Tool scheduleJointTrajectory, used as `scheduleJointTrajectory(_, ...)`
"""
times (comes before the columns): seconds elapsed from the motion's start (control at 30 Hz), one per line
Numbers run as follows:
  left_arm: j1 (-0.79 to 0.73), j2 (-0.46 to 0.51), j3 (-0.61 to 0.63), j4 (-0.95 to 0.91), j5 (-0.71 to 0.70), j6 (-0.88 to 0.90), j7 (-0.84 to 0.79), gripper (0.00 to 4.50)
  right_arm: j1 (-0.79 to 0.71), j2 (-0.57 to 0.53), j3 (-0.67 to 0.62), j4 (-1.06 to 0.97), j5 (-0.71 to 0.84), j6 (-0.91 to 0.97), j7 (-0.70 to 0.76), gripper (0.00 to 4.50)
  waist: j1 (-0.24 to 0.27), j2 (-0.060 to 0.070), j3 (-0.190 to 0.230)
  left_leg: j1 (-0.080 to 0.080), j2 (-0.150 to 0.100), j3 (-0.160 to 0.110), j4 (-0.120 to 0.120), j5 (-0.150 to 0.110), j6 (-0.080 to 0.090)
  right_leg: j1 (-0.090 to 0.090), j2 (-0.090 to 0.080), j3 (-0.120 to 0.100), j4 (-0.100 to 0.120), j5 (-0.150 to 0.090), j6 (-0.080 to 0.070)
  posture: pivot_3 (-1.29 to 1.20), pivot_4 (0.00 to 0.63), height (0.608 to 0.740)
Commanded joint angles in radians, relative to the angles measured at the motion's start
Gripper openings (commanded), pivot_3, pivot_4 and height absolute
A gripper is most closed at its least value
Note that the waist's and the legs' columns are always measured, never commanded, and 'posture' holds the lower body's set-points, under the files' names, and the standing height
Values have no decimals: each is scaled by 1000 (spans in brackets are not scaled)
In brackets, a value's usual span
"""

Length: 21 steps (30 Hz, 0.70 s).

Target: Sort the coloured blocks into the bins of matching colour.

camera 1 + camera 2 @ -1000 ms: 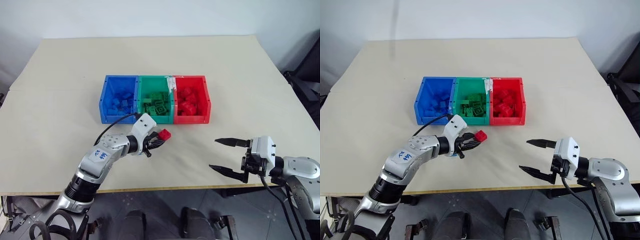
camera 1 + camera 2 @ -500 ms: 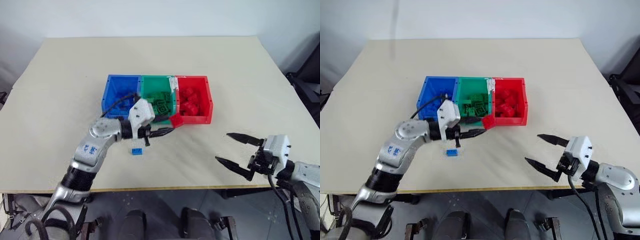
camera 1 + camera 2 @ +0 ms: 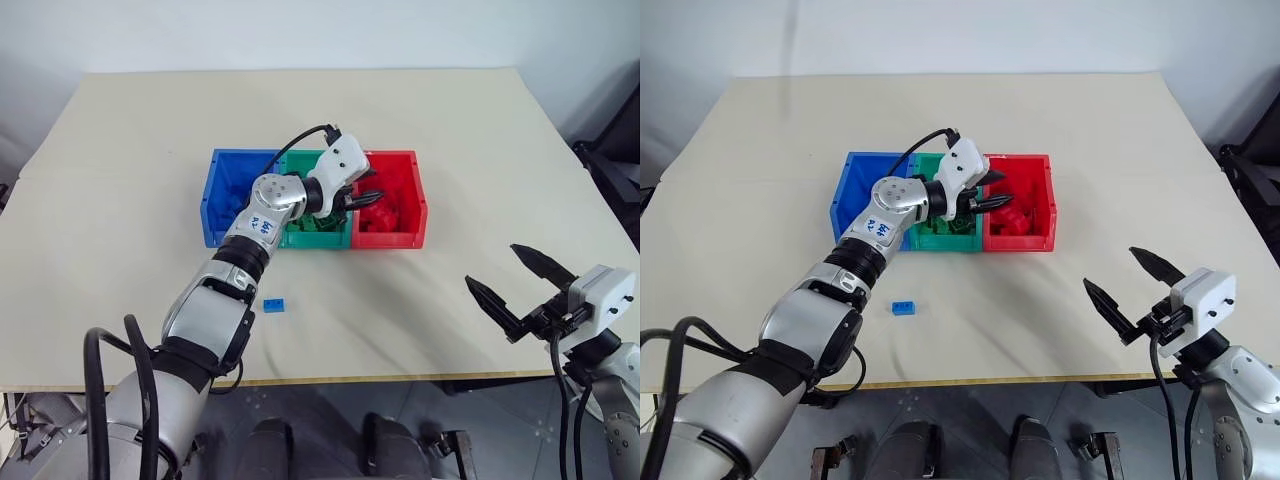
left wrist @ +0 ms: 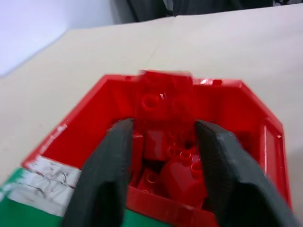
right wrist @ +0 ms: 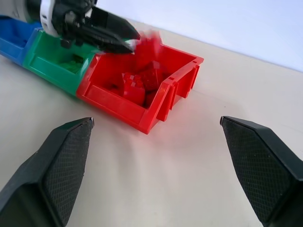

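Just over red bin, blurred red brick

Left end effector now over red bin; red block released

Mid-frame, the blue bin, green bin and red bin sit joined, each holding matching blocks; one blue block lies below them.

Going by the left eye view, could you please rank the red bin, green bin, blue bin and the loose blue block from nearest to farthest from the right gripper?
From the right gripper:
1. Red bin, at the right end of the row.
2. Green bin, in the middle; the loose blue block, on the table in front, is too close to call.
3. Blue bin, at the left end.
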<state>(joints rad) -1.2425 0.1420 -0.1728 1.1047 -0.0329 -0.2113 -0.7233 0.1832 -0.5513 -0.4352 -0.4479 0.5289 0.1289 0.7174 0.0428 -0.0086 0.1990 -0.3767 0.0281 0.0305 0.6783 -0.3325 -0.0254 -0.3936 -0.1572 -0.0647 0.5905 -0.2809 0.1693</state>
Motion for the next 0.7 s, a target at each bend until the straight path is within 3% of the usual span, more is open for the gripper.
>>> scheduleJointTrajectory(0.03, -15, 28, 37, -46, -8, -47, -42, 3420, -1, 2, 6, -33, 9, -30, 10, 4500, 1, 0, 0, 0, 0, 0, 0, 0, 0, 0, 0, 0, 0, 0, 0, 0, 150, 740)
scheduleJointTrajectory(0.1, 42, 69, 62, -153, -41, -29, -93, 3962, -35, -4, 33, -3, 9, -40, 37, 4500, -1, 0, 0, 0, 0, 0, 0, 0, 0, 0, 0, 0, 0, 0, 0, 0, 150, 740)
scheduleJointTrajectory(0.23, 205, 167, 107, -457, -113, 71, -173, 3962, -111, -33, 88, 56, 17, -47, 116, 4500, -23, 0, 0, 0, 1, 0, 1, 0, 0, 0, 0, 1, 1, 0, 0, 0, 150, 740)
scheduleJointTrajectory(0.4, 512, 365, 208, -859, -231, 207, -267, 3962, -221, -104, 195, 144, 13, -25, 277, 4500, -40, 1, 0, 1, 2, 1, 2, 0, 0, 0, 0, 1, 2, 0, 0, 0, 150, 740)
scheduleJointTrajectory(0.47, 740, 489, 334, -1006, -287, 206, -312, 3962, -287, -139, 268, 206, -6, -36, 379, 4500, -52, 1, 0, 1, 2, 1, 1, 0, 0, 0, 0, 1, 2, 0, 0, 0, 150, 740)
scheduleJointTrajectory(0.53, 919, 586, 455, -1082, -306, 198, -324, 4297, -339, -154, 314, 251, -10, -42, 444, 4500, -61, 1, 0, 3, 3, 3, 1, -1, 0, -1, 0, 1, 3, 0, 0, 0, 150, 740)
scheduleJointTrajectory(0.57, 979, 612, 503, -1104, -322, 210, -320, 4471, -356, -155, 326, 267, -9, -45, 463, 4500, -62, 1, 0, 3, 4, 3, 0, -2, 0, -1, 0, 1, 3, 0, 0, 0, 150, 740)
scheduleJointTrajectory(0.7, 1202, 665, 674, -1163, -427, 294, -352, 4471, -443, -141, 384, 317, -10, -34, 525, 4500, -35, 0, 1, 2, 4, 2, 4, -5, 0, 1, -1, 0, 3, 1, -1, 0, 150, 740)
